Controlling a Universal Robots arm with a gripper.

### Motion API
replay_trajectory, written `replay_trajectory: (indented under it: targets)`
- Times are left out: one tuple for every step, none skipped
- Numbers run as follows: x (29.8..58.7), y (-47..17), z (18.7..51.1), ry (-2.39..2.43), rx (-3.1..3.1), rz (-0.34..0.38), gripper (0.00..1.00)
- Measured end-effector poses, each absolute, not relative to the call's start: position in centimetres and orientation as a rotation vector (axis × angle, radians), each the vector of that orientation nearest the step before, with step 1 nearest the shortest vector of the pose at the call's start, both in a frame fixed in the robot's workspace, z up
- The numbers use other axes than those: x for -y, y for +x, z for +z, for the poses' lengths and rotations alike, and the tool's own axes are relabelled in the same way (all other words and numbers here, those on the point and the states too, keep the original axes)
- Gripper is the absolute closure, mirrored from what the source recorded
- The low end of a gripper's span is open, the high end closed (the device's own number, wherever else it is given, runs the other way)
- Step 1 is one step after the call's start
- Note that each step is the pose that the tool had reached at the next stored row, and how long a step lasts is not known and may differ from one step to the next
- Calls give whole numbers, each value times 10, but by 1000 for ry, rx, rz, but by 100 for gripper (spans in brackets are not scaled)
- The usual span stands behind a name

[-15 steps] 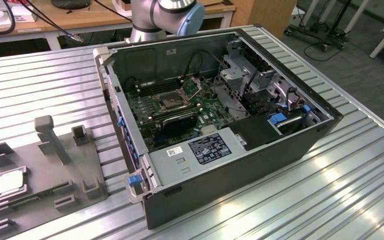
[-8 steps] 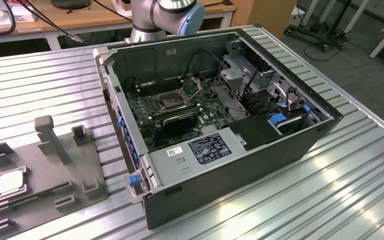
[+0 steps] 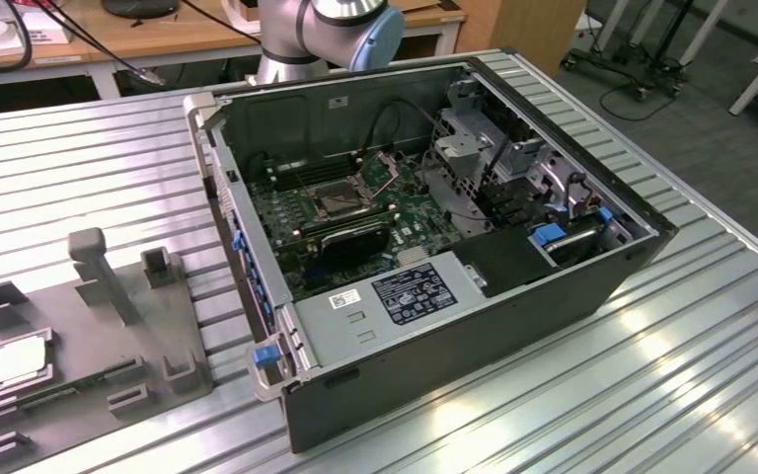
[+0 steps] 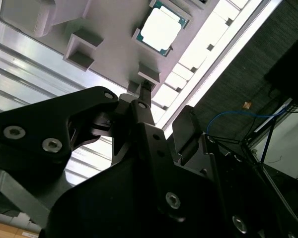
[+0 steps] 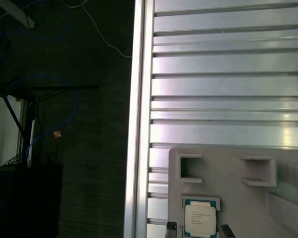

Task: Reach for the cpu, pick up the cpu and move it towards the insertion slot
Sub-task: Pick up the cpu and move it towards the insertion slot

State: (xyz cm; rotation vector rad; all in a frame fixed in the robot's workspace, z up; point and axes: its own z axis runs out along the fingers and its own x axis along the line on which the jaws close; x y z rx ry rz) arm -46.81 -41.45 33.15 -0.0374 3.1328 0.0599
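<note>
Gripper: I am watching the gripper hanging over the grey fixture plate, and it is carrying nothing
Fingers: in the first wrist view the two black fingertips are standing wide apart, one on either side of the chip as the camera is looking down on it; nothing is sitting between them and I am not seeing them touch anything
Cpu: the cpu is lying flat, pale face up, in a square recess of the fixture plate, at the exterior view's left on the near side; in the second wrist view it is showing beyond the fingers, apart from them
Insertion slot: the insertion slot is sitting on the green motherboard inside the open computer case, toward the far side and well apart from the cpu
Table: the slatted aluminium table is bearing both the fixture plate and the case, with the plate lying just beside the case's left wall
Arm: a grey and blue joint of the arm is rising at the far edge, behind the case
</note>
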Motion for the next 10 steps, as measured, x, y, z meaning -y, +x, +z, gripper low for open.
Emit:
replay_trajectory:
  targets:
    - [415, -468, 331, -37, -3133, 60, 55]
    - [415, -468, 331, -37, -3133, 60, 55]
    - [415, -468, 331, -37, -3133, 60, 55]
    - [415, -468, 330, -37, -3133, 60, 55]
    - [415, -468, 330, -37, -3133, 60, 55]
    - [415, -468, 330, -37, -3133, 60, 55]
    - [415, -468, 330, -37, -3133, 60, 55]
    - [415, -468, 330, -37, -3133, 60, 55]
    - [415, -468, 329, -37, -3133, 60, 55]
    - [415, -468, 329, -37, -3133, 60, 55]
